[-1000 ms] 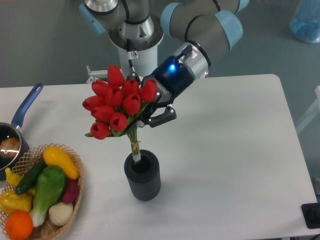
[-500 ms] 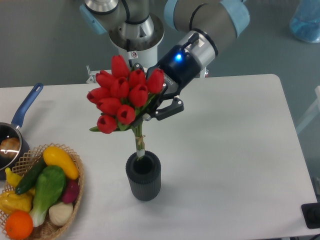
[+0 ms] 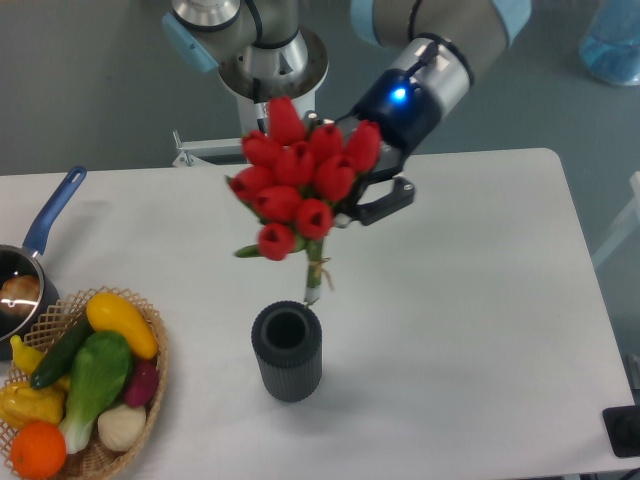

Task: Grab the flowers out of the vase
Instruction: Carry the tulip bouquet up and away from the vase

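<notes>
The flowers (image 3: 300, 180), a bunch of red tulip buds with green leaves and short stems, hang in the air above the table. Their stem ends are just above and right of the mouth of the vase (image 3: 287, 352), clear of it. The vase is dark grey, ribbed and upright near the table's front. My gripper (image 3: 350, 208) is shut on the flowers just below the buds, coming in from the upper right; the buds hide most of its fingers.
A wicker basket (image 3: 150, 340) of vegetables stands at the front left. A blue-handled saucepan (image 3: 35, 250) sits at the left edge. The robot base (image 3: 265, 70) rises behind the table. A blue object (image 3: 612, 40) lies at the top right.
My gripper has lifted up and to the right with the flowers. The stems, which were inside the vase, are now out of its mouth.
</notes>
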Robot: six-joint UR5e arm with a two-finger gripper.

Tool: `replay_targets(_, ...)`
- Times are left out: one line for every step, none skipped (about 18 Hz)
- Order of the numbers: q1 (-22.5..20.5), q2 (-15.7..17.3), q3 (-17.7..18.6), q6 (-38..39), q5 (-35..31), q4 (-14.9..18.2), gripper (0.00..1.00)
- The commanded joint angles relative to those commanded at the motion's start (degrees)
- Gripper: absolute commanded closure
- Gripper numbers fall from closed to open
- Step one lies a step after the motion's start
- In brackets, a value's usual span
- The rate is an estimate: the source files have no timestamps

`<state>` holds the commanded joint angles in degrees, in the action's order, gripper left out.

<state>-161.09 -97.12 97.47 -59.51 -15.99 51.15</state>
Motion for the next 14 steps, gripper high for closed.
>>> replay_targets(-1.14,0.00,0.00,0.09,-0.35,-0.09,0.56)
replay_targets(-2.37,0.00,0.00,0.27,-0.27,-0.09,0.56)
replay_targets(-3.51,-0.09,0.17,0.10,-0.27,-0.18,0.56)
replay_targets(-3.87,-0.17,0.44,-0.17,-0.44,-0.26,0.56)
replay_targets(-3.79,0.00,0.35,-0.08,-0.45,-0.35,0.56)
replay_targets(-3.79,-0.09,0.00,0.09,-0.36,-0.35,0.56)
replay_targets(-3.79,-0.17,0.09,0.09,-0.44,-0.44,0.56)
replay_targets(-3.70,-0.18,0.26,0.09,-0.45,-0.35,0.56)
replay_targets(-3.79,-0.09,0.35,0.09,-0.45,-0.35,0.56)
replay_targets(-3.88,-0.09,0.35,0.09,-0.45,-0.27,0.56)
replay_targets(-3.79,-0.09,0.44,0.09,-0.53,-0.26,0.56)
replay_targets(-3.70,-0.09,0.53,0.09,-0.62,-0.26,0.56)
replay_targets(-3.61,-0.09,0.53,0.01,-0.97,-0.26,0.56)
replay_targets(-3.53,-0.09,0.61,0.01,-1.41,-0.35,0.55)
